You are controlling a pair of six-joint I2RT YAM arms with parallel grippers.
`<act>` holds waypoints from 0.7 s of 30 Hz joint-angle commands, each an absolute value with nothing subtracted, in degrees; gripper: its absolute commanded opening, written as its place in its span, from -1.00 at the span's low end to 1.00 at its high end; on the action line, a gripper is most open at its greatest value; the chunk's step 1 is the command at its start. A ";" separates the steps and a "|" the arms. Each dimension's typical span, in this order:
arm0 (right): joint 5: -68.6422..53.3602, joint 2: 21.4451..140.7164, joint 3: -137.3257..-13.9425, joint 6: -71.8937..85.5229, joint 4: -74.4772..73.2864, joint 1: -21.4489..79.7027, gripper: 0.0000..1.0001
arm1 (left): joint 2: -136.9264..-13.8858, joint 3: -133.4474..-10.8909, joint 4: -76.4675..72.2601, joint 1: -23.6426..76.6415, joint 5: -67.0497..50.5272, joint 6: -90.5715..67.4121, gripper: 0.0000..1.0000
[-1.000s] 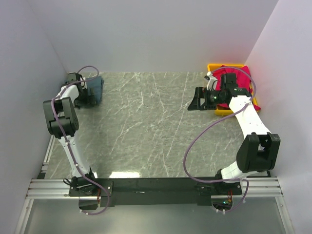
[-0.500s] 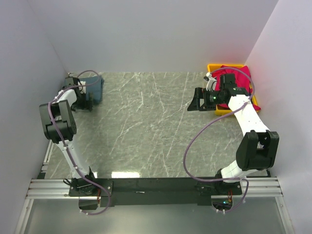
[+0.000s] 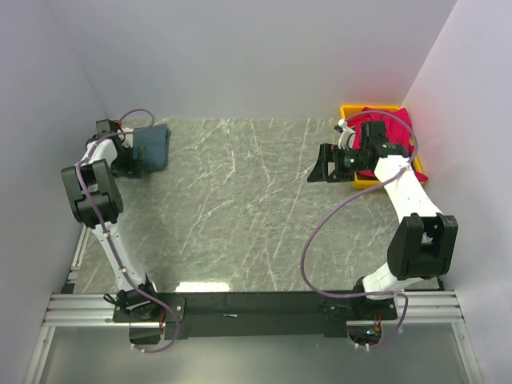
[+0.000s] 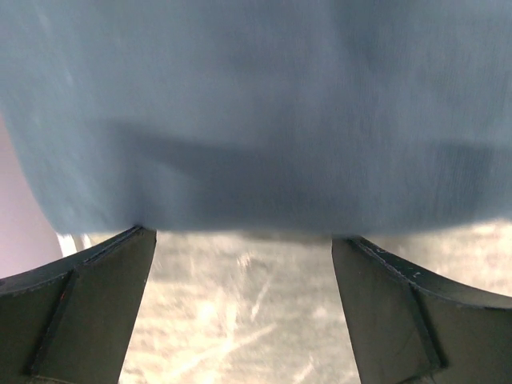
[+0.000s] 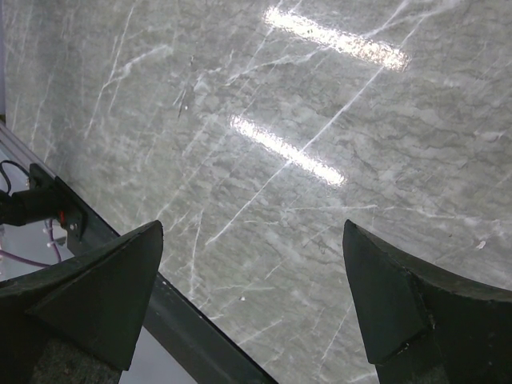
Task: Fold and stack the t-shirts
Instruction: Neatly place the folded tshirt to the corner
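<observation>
The dark blue-grey t-shirt [image 3: 154,144] lies folded in the table's far left corner. My left gripper [image 3: 136,165] stands open at its near-left edge. In the left wrist view the blue-grey t-shirt [image 4: 256,112] fills the upper half, and my left gripper [image 4: 244,240] has only bare table between its fingers [image 4: 96,296], whose tips reach the cloth's edge. The red t-shirt [image 3: 394,126] lies bunched in the yellow bin [image 3: 349,110] at the far right. My right gripper [image 3: 320,168] hangs open left of the bin, and in its wrist view the right gripper [image 5: 252,232] holds nothing.
The marble tabletop [image 3: 240,208] spreads between both arms. Walls close in the left, back and right sides. A black rail [image 5: 176,320] marks the table's edge in the right wrist view. The right arm's purple cable [image 3: 320,232] loops over the right side of the table.
My left arm has drawn back to the left off the blue-grey t-shirt, leaving more of the cloth in sight. The right arm has not moved.
</observation>
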State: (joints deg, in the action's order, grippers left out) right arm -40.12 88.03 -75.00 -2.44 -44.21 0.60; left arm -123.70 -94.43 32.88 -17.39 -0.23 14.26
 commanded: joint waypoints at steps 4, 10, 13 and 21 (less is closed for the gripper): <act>-40.17 88.77 -77.34 -2.90 -44.38 0.26 0.99 | -130.25 -98.69 35.42 -17.14 0.61 18.10 0.96; -39.64 89.12 -77.17 -2.90 -44.30 0.26 0.99 | -133.68 -104.15 36.21 -16.61 0.44 18.02 0.94; -39.55 89.21 -77.26 -2.99 -44.38 0.26 0.99 | -134.73 -105.46 35.51 -15.74 0.53 18.11 0.94; -38.94 89.65 -77.26 -3.25 -44.65 0.26 0.99 | -138.33 -110.30 35.25 -14.33 0.53 17.23 0.94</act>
